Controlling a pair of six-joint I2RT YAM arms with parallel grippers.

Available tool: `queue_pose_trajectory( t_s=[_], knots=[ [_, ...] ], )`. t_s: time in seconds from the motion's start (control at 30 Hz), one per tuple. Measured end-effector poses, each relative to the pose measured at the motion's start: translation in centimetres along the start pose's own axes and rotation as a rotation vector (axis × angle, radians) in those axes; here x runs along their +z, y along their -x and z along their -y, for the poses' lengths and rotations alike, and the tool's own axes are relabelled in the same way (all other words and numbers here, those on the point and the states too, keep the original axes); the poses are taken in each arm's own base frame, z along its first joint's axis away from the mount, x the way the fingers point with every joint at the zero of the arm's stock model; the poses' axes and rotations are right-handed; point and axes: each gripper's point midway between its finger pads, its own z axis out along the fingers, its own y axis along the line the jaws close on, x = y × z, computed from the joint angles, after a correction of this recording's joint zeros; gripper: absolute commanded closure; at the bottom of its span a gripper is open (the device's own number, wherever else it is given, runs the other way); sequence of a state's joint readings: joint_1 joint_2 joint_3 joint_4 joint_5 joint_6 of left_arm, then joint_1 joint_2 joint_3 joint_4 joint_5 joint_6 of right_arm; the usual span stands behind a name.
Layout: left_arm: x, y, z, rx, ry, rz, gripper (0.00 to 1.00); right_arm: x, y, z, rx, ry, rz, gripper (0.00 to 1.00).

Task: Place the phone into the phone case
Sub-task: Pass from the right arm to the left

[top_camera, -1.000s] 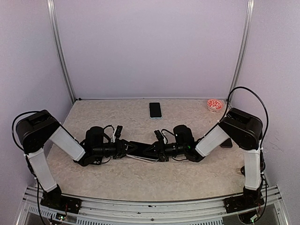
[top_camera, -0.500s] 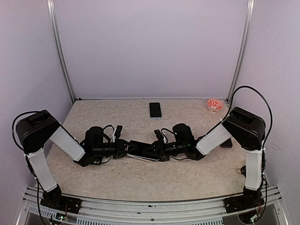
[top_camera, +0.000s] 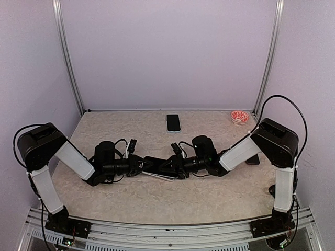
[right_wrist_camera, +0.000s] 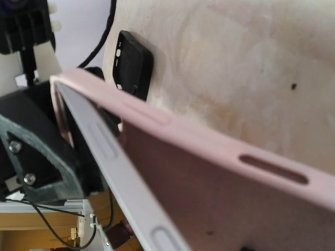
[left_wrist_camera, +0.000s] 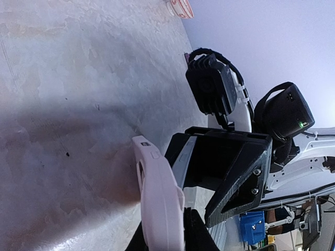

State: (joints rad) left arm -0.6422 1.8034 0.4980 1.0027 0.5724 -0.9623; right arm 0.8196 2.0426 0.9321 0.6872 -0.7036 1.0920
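Note:
The pale pink phone case (left_wrist_camera: 159, 198) stands on edge just above the table, and my left gripper (left_wrist_camera: 167, 235) is shut on its near end. The phone (right_wrist_camera: 104, 141), with a silver edge, leans at an angle against the inside of the case (right_wrist_camera: 220, 141). In the left wrist view my right gripper (left_wrist_camera: 207, 167) straddles the phone (left_wrist_camera: 184, 162). It is open: its ribbed finger (left_wrist_camera: 238, 178) stands off the phone with table showing between. In the top view both grippers meet at the table's middle, left gripper (top_camera: 142, 166) and right gripper (top_camera: 172, 166), over the case (top_camera: 157, 173).
A second phone (top_camera: 173, 123) with a teal rim lies flat at the back centre. A small red-and-white dish (top_camera: 239, 116) sits at the back right corner. A dark flat object (top_camera: 253, 159) lies by the right arm. Walls and metal posts enclose the table.
My right gripper's jaws have spread wider and its wrist has edged slightly up. My left gripper has closed tighter on the case. The case and phone stay in the middle.

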Motion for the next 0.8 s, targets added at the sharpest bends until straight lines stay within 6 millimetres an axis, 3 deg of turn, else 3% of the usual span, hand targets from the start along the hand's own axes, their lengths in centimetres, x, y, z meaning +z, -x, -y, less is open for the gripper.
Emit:
queue_pose_trajectory(
  t_s=[0.53,0.6,0.8],
  knots=[
    [-0.3,0.3,1.1,0.03,-0.027,-0.001,1.0,-2.1,-0.1,0.8,-0.013,-0.072,-0.012,0.37],
    [-0.5,0.4,1.1,0.034,-0.026,0.001,1.0,-2.8,-0.2,0.5,-0.016,-0.071,-0.01,0.28],
    [-1.1,1.1,2.2,0.053,-0.038,0.018,1.0,-4.8,0.5,-1.6,-0.076,-0.042,0.013,0.26]
  ],
)
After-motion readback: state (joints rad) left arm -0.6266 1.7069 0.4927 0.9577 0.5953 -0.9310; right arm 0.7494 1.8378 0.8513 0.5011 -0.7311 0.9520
